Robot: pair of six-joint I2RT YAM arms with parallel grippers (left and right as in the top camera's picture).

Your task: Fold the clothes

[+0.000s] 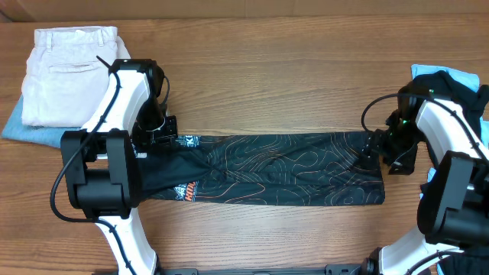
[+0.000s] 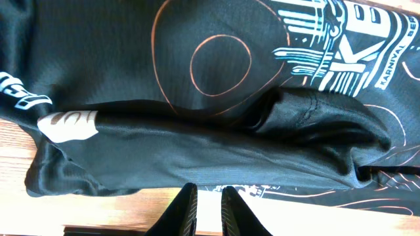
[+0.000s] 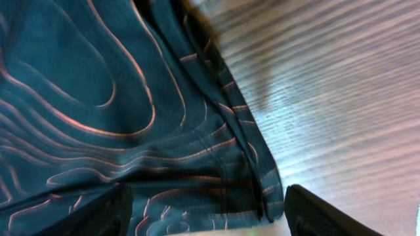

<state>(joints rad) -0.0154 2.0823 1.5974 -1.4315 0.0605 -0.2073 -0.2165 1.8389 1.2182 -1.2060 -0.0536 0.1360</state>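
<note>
Left gripper [image 2: 208,193]: fingers [image 2: 187,210] close together with only a slim gap between them. The tips sit at the lower edge of the shirt's [image 1: 283,168] folded cloth; I cannot tell whether any cloth is pinched.
Right gripper [image 3: 209,193]: fingers spread wide, one at each lower corner of its wrist view. The shirt's stitched edge lies between them, and nothing is pinched.
Shirt, look: black, covered with thin orange contour lines. A white and blue logo [image 1: 187,142] sits at its left end, and an orange and white one [image 1: 187,191] just below it.
Shirt, place: folded into a long narrow band lying flat across the middle of the table [image 1: 267,76]. It runs from the left gripper's side to the right gripper's side.
Overhead only: most of the band with its right end. Beige trousers [image 1: 65,72] lie folded at the far left corner on a blue cloth [image 1: 19,126], well apart from the shirt. Another blue cloth [image 1: 447,76] lies at the far right.
Left wrist only: orange rings close up, the white and blue logo with lettering at upper right, and a white patch at the left. A soft ridge of doubled cloth crosses the middle, and bare table shows below it.
Right wrist only: the shirt's edge runs diagonally down the frame, slightly rumpled. Striped wood grain of the table shows to its right.
</note>
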